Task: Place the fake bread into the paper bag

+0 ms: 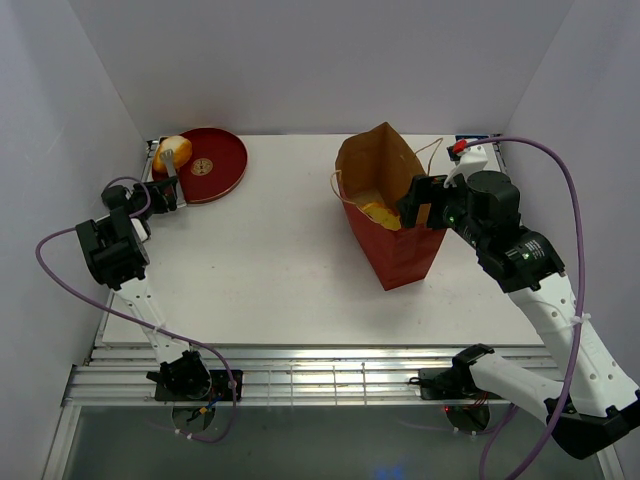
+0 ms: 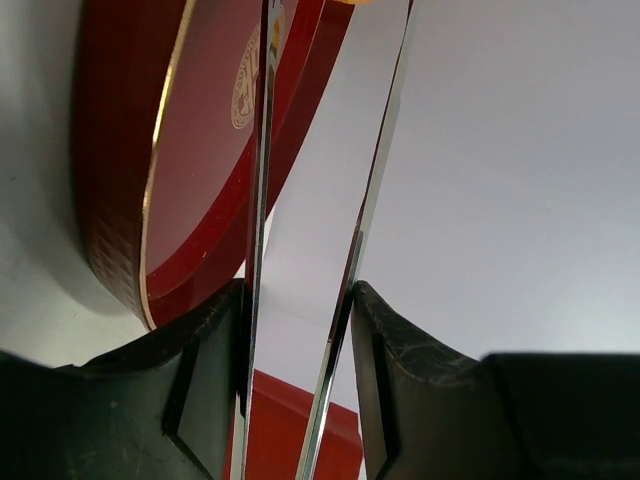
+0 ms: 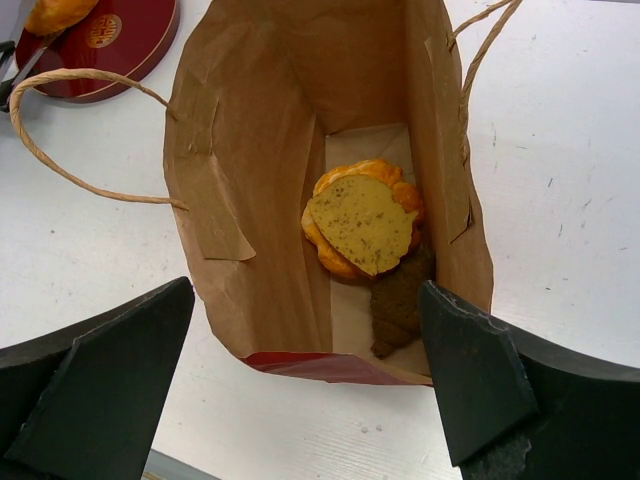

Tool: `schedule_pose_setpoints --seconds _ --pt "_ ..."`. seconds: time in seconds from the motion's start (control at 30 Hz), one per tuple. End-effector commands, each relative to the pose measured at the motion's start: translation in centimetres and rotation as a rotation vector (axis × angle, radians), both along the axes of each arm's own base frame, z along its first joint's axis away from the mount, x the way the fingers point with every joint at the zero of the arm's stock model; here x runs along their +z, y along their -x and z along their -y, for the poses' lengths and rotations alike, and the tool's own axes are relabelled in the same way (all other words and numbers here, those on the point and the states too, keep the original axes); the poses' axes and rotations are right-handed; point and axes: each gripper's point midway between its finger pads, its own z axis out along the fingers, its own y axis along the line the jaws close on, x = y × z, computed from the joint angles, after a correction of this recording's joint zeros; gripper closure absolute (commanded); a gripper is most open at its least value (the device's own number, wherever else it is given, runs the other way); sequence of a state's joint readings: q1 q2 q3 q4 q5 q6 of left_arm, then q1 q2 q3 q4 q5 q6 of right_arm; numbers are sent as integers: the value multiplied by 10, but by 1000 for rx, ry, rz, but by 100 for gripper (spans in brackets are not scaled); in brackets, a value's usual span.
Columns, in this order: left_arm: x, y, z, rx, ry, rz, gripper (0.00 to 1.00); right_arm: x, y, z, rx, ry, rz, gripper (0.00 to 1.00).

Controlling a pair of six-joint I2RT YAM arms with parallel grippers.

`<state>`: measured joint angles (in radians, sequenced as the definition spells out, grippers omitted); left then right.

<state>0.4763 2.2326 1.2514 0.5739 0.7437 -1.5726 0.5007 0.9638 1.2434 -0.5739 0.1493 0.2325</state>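
Observation:
A golden oval roll (image 1: 172, 151) rests on the left rim of the round red plate (image 1: 222, 160) at the back left. My left gripper (image 1: 172, 163) reaches to it with thin shiny metal tongs (image 2: 262, 150). The tongs' arms stand a little apart beside the plate (image 2: 190, 150), and their tips leave the wrist view, so contact is not visible. The reddish-brown paper bag (image 1: 392, 235) stands upright right of centre. My right gripper (image 1: 425, 203) hovers open above its mouth (image 3: 305, 305). Inside lie a yellow-brown piece (image 3: 362, 225) on an orange ridged bun (image 3: 335, 262), with a dark brown piece (image 3: 400, 300) beside them.
The white table board (image 1: 270, 260) is boxed in by pale walls on the left, back and right. Pale string handles (image 3: 60, 150) hang out from the bag's sides. Aluminium rails (image 1: 320, 375) run along the near edge, and purple cables loop from both arms.

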Motion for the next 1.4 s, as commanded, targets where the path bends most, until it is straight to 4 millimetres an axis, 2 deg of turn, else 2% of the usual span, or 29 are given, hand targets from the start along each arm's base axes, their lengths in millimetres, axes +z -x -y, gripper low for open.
schedule_pose_setpoints --seconds 0.0,0.27,0.43,0.47,0.57,0.6,0.63,0.67,0.7,0.8,0.83,0.9,0.93,0.97,1.03,1.07,1.13,1.17,1.33,1.37 --pt "51 0 6 -13 -50 103 73 20 2 -3 13 -40 57 2" --pt "102 -1 24 -46 -87 204 77 27 7 0 9 -46 74 2" --pt "132 5 37 -67 -111 259 80 29 8 3 1 -46 78 2" --pt "144 8 43 -76 -119 282 80 29 9 3 2 -47 80 2" --pt "157 17 58 -98 -127 316 81 30 9 3 5 -49 80 2" --pt "173 23 63 -106 -143 352 81 30 10 3 5 -49 80 2" --pt "175 27 68 -114 -143 358 81 31 10 4 3 -50 81 2" --pt "182 31 77 -132 -148 375 81 31 10 4 2 -49 82 2" --pt "199 38 86 -148 -168 414 81 31 10 4 2 -50 83 2" --pt "220 51 113 -197 -195 469 82 31 10 4 3 -51 84 2" --pt "237 59 122 -213 -220 512 82 31 10 4 3 -51 84 2" --pt "249 71 147 -266 -225 546 82 31 10 4 0 -51 86 2" --pt "264 82 157 -284 -249 588 82 31 10 4 -1 -51 86 2" --pt "267 90 172 -312 -251 604 82 31 10 4 -1 -52 89 2" --pt "279 103 188 -338 -263 641 82 31 10 5 -7 -49 90 2" --pt "292 117 202 -367 -275 682 82 31 9 6 -10 -49 91 2" --pt "298 133 217 -405 -283 712 82 31 8 7 -17 -43 95 2" --pt "311 149 228 -430 -291 755 82 31 8 8 -23 -43 95 2" --pt "327 202 264 -533 -309 847 82 30 1 20 -93 -7 102 2" --pt "331 216 278 -572 -297 869 82 30 0 21 -98 -2 103 2"
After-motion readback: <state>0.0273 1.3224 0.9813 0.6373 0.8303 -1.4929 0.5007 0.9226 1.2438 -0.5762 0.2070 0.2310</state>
